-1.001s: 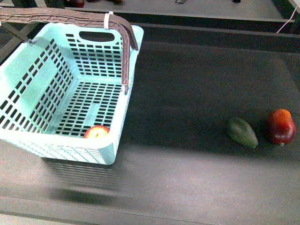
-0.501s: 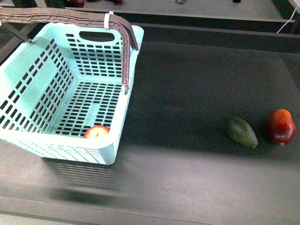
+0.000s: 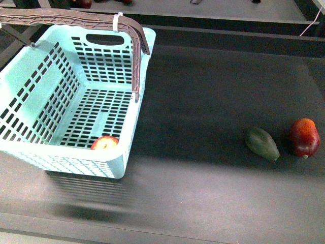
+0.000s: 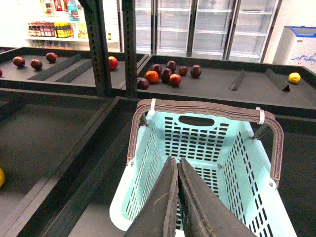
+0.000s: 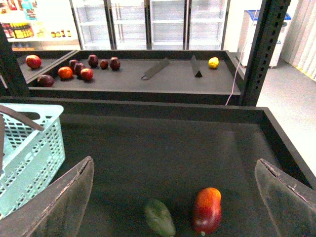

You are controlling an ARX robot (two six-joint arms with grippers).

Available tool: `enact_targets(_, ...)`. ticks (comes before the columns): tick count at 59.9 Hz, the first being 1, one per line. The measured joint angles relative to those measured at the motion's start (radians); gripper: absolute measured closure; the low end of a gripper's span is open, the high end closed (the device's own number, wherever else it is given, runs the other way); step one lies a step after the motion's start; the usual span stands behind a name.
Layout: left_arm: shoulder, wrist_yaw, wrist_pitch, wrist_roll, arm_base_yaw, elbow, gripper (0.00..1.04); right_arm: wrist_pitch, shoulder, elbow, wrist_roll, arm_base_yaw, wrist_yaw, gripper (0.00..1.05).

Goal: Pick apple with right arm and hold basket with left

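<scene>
Now we see the dark counter (image 3: 213,101) carrying the turquoise basket (image 3: 30,86) at left, the apple (image 3: 104,143) in its near right corner. Our left gripper (image 4: 177,197) is pressed together above the basket; our right gripper (image 5: 173,197) spreads wide over the red fruit (image 5: 207,210) and green fruit (image 5: 159,217).

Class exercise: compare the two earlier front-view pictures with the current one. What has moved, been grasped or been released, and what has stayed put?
Nothing has visibly changed. The apple lies in the same near corner of the basket, and the green fruit and dark red fruit sit where they were on the dark surface. No arm appears in any front view, so nothing was taken hold of or let go there.
</scene>
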Motion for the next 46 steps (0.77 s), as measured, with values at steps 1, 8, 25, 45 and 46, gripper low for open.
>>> enact_targets(1,0.000,0.000,0.000,0.000,0.000,0.000,1.02,0.000,0.000,0.000,0.000,0.000,0.000,0.09)
enact_targets(8,0.000,0.000,0.000,0.000,0.000,0.000,1.02,0.000,0.000,0.000,0.000,0.000,0.000,0.09)
enact_targets(25,0.000,0.000,0.000,0.000,0.000,0.000,0.64,0.000,0.000,0.000,0.000,0.000,0.000,0.09)
enact_targets(45,0.000,0.000,0.000,0.002,0.000,0.000,0.08,0.000,0.000,0.000,0.000,0.000,0.000,0.09)
enact_targets(46,0.000,0.000,0.000,0.002,0.000,0.000,0.08,0.000,0.000,0.000,0.000,0.000,0.000,0.09)
